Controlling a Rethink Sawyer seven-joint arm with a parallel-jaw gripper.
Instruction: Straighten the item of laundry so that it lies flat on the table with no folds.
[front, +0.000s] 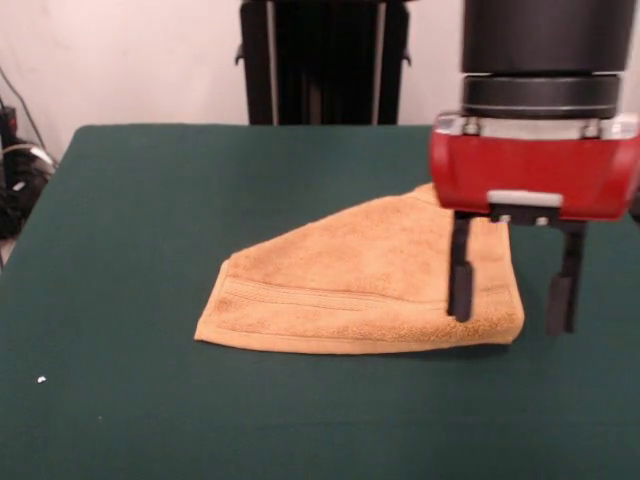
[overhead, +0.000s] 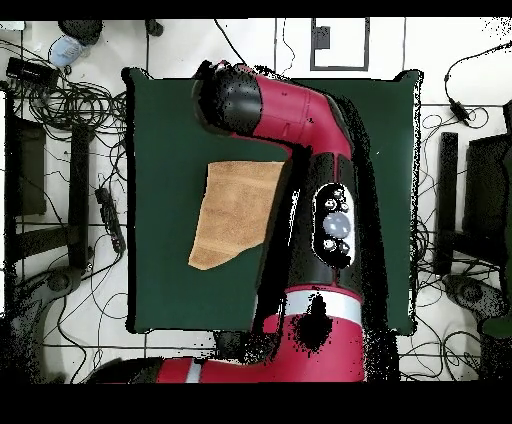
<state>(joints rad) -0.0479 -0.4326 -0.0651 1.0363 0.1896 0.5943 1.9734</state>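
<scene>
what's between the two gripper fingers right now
In the front view the open gripper has nothing between its fingers: the towel's right corner only shows behind the gap, with green table cloth beside it. The overhead view hides this under the arm.

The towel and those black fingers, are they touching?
Cannot tell. In the front view one of the fingers overlaps the towel, but it may hang above it; overhead, the arm hides them.

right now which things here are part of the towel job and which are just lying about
Part of the job:
- towel, folded over, not yet flat
- table, green
- gripper, open, empty

Just lying about:
- cables on the floor beside the table
- white speck on the table
</scene>
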